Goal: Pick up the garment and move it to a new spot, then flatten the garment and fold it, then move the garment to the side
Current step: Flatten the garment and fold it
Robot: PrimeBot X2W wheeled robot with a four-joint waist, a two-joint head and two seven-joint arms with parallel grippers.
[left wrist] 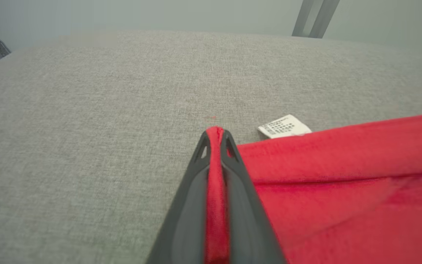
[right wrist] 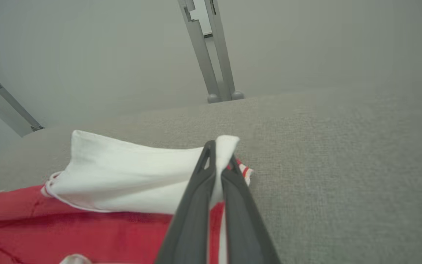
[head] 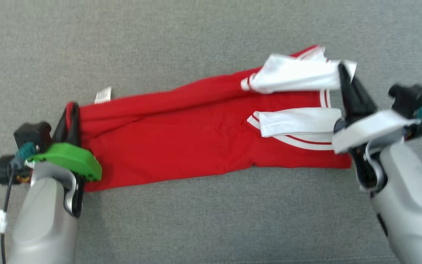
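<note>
The garment (head: 181,143), a red top with white sleeves, is laid lengthwise across the middle of the grey surface (head: 211,220). It is folded narrow, with its bottom end toward the robot's left and its shoulder end toward the right. It is judged to be light, soft and limp: no shape is held of its own, so any unsupported part is expected to sag and crease. The knit is likely to drag a little on the woven cover rather than slide. Hold is best taken at edges and corners at opposite ends, so that the cloth can be drawn taut between two grips. The near sleeve (head: 295,123) is folded flat over the red body, while the far sleeve (head: 291,73) is raised and rumpled at the right-hand corner. A white label (head: 103,95) is seen poking out at the far edge near the left end. The left end effector (head: 72,107) is closed tight on a pinch of red hem (left wrist: 215,176), squeezed between its fingers in the left wrist view. The right end effector (head: 343,71) is likewise closed, with the white cloth of the far sleeve nipped between its tips.
</note>
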